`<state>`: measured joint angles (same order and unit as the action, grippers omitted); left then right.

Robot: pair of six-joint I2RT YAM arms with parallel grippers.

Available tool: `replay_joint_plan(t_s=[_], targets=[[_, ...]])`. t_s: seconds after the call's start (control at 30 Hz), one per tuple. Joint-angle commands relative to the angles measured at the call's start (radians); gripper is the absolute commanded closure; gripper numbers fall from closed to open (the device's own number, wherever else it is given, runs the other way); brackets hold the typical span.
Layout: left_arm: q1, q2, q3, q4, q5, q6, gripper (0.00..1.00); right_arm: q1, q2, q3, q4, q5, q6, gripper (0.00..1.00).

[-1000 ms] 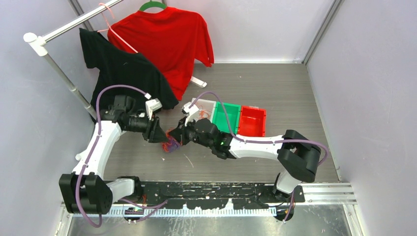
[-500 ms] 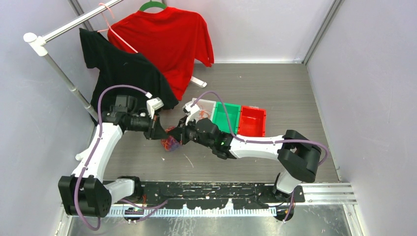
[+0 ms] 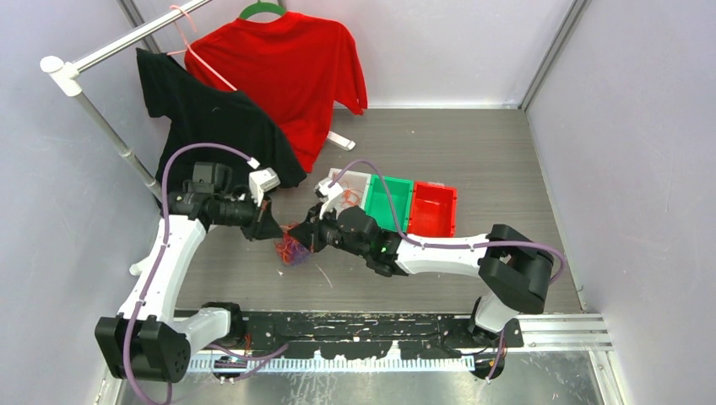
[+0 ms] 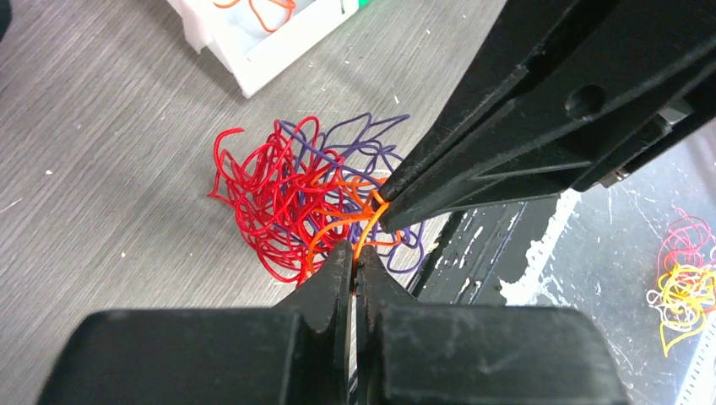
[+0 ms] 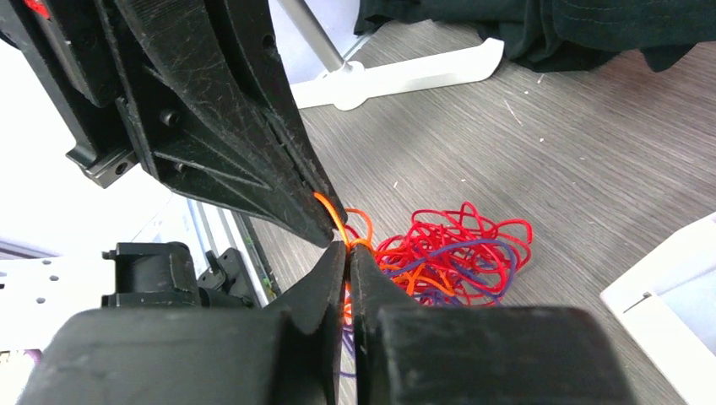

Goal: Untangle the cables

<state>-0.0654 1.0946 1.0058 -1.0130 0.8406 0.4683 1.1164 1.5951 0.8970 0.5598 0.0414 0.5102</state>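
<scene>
Fingertips of my left gripper [image 4: 353, 253] were pinched fully together on a single orange strand [image 4: 366, 226] at the edge of the cables [image 4: 287, 190], a loose tangle of hair-thin red, orange and blue-purple wire. The right gripper [image 5: 348, 249], its fingers likewise closed with no gap showing, nipped the same orange strand just beside that hold, so the two black tips met almost nose to nose above the clump. I judged this the opening of a pull-apart: one orange wire was gripped at two close points and nothing was drawn free yet. The next move, as I read it, called for easing the two tips slowly apart while watching whether the orange slid out of the red and purple loops or dragged the whole knot along. The clump sat low over the grey wood-grain table [image 3: 473, 152], near the white open tray [image 3: 355, 181] and well left of the green bin [image 3: 388, 201] and the red bin [image 3: 432, 208]; I could not tell whether its lowest loops touched the surface. My left arm rose from its base, bent at the elbow and pointed its wrist rightward and down. The right arm stretched leftward, low across the table, to meet it.
</scene>
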Motion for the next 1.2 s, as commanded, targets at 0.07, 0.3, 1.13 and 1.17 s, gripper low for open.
replay_joint_plan(t_s=[0.07,0.3,1.13,1.17], targets=[[0.001,-0.050,0.035,0.076,-0.110,-0.063,1.00,-0.003,-0.054,-0.008,0.047,-0.051,0.019,0.66],[-0.001,-0.099,0.095,-0.062,-0.094,0.103,1.00,-0.098,-0.088,-0.024,0.069,-0.169,0.151,0.43],[-0.039,-0.185,0.249,-0.186,0.025,0.420,1.00,-0.049,0.063,0.181,0.075,-0.242,0.158,0.34],[-0.042,-0.185,0.259,-0.196,0.030,0.423,1.00,-0.048,0.068,0.185,0.074,-0.239,0.158,0.34]])
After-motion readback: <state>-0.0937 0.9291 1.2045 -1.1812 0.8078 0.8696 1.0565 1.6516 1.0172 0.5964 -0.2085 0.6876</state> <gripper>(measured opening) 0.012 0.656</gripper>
